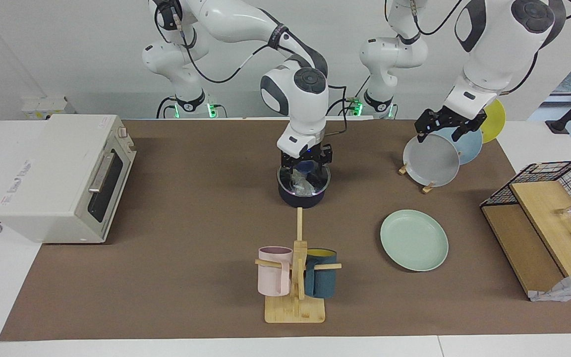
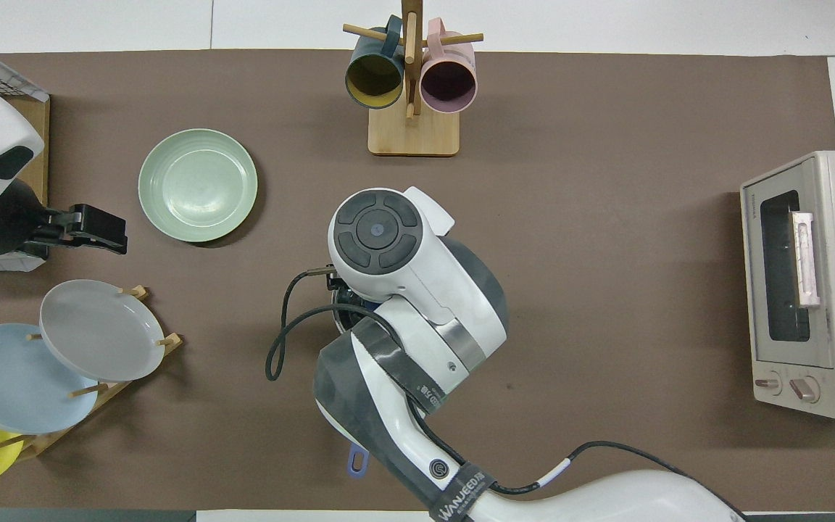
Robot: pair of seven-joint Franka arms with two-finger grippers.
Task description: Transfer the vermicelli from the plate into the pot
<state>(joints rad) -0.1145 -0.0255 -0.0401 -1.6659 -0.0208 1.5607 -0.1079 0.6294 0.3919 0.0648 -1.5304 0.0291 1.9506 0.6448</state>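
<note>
1. Facing view, frame centre: the right gripper (image 1: 306, 166) sits low in the pot (image 1: 303, 191), with vermicelli (image 1: 301, 184) at its fingertips; whether it grips them I cannot tell.
2. Release low, then lift straight up.
3. Plate (image 1: 414, 240), lower right, is bare; the left gripper (image 1: 445, 125) waits over the plate rack.

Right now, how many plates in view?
4. The mint plate lies flat toward the left arm's end. Grey plate, blue plate and yellow plate stand upright in the rack, nearer the robots.
</note>
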